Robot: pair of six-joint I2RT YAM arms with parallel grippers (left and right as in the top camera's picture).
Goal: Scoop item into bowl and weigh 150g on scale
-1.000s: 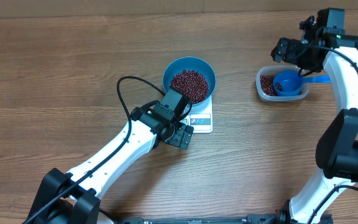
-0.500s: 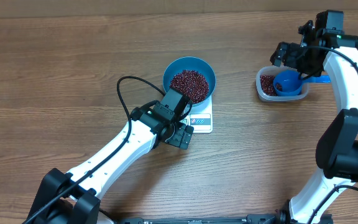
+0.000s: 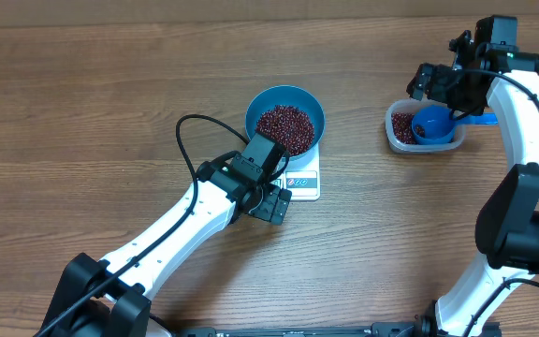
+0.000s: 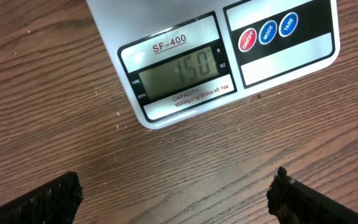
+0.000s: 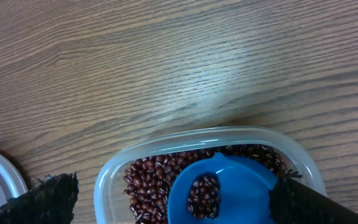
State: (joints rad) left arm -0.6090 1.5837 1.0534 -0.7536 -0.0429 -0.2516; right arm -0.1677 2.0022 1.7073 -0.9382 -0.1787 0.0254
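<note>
The left gripper point(image 3: 274, 202) point(image 4: 176, 208) stands with its jaws spread wide and nothing between them, over bare wood just beside the display edge of the scale. The right gripper point(image 3: 435, 82) point(image 5: 176, 205) is just as wide and empty, poised over the far end of the tub, well apart from the other arm.

That clear, rounded-rectangular plastic tub point(image 3: 390, 122) point(image 5: 112, 183) sits at the right of the brown wooden table point(image 3: 110, 94). A small blue plastic scoop point(image 3: 430, 124) point(image 5: 229, 180) lies in it, handle pointing out to the right, a few beans in its cup and more loose around it. A black cable point(image 3: 187, 131) loops up off the left arm, just left of the bowl.

The deep round blue bowl point(image 3: 254, 108) rests on the flat white square scale point(image 3: 307, 181) point(image 4: 166, 18), covering most of it, so only the panel edge shows. Inside is a heap of tiny dark red-brown beans point(image 3: 285, 128), below the rim. The wrist view shows the display reading 150, with red and blue round buttons beside it.
</note>
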